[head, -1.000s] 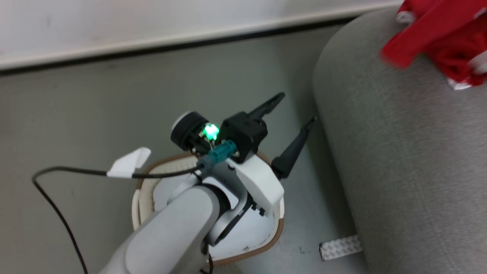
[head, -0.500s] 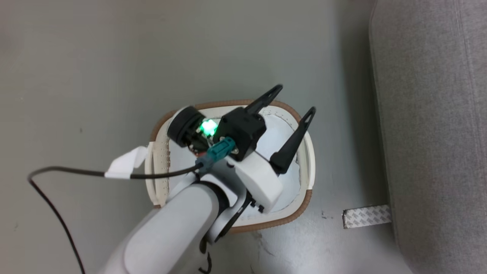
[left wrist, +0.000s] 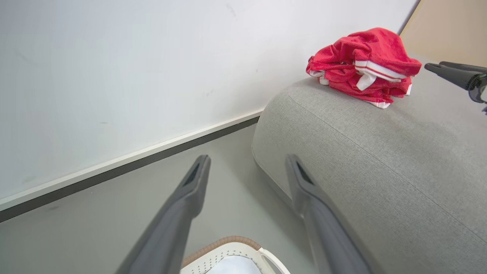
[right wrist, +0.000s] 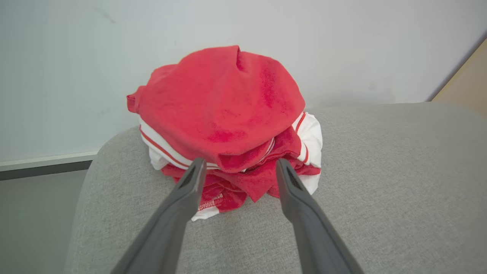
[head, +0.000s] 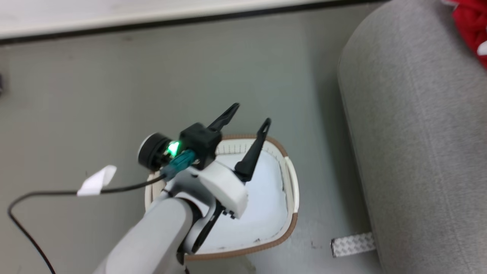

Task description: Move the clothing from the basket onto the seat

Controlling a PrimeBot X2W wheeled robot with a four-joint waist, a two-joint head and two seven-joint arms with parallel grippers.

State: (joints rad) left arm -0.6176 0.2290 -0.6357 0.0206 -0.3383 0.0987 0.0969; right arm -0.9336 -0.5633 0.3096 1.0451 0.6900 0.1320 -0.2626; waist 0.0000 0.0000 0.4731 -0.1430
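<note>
The clothing — a red heap with white stripe bands — lies bunched on the rounded end of the seat, close to the white wall. We note the right gripper pointing at the heap's near edge, jaws spread and not closed on the fabric. The left gripper hangs above the basket, jaws wide and holding nothing. The basket stands on the grey floor just beside the seat — inside we see its pale pad. A strip of patterned tape lies at the seat's base.
</note>
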